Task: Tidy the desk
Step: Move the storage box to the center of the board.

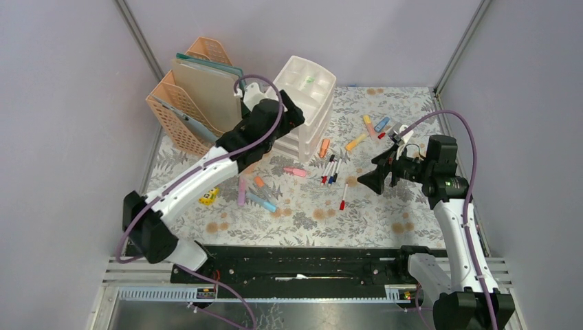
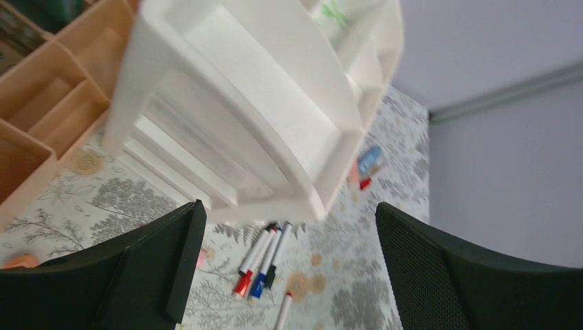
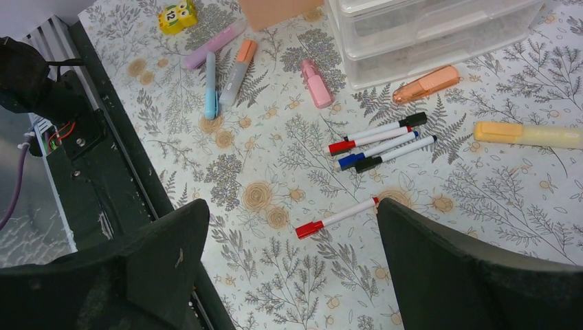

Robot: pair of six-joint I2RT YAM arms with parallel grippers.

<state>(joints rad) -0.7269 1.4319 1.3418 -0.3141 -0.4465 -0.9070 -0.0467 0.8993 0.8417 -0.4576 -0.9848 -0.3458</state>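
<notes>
The desk (image 1: 385,214) wears a pale fern-and-flower cloth strewn with pens. My left gripper (image 1: 294,117) hovers open at the front of the white drawer unit (image 1: 306,103). In the left wrist view the left gripper (image 2: 285,271) has nothing between its fingers, with the drawer unit (image 2: 261,117) just ahead and several markers (image 2: 261,261) on the cloth below. My right gripper (image 1: 372,180) stands open above the desk's right half. In the right wrist view the right gripper (image 3: 289,265) is empty, and a lone red-capped marker (image 3: 337,218) lies just beyond it.
A peach file rack (image 1: 185,110) stands at the back left. Highlighters lie about: pink (image 1: 294,171), purple (image 1: 241,192), blue (image 1: 261,201), orange (image 1: 324,148), yellow (image 1: 355,142). A yellow cube (image 1: 210,196) sits near the left arm. More pens (image 1: 377,126) lie at the back right. A black rail (image 1: 295,265) runs along the near edge.
</notes>
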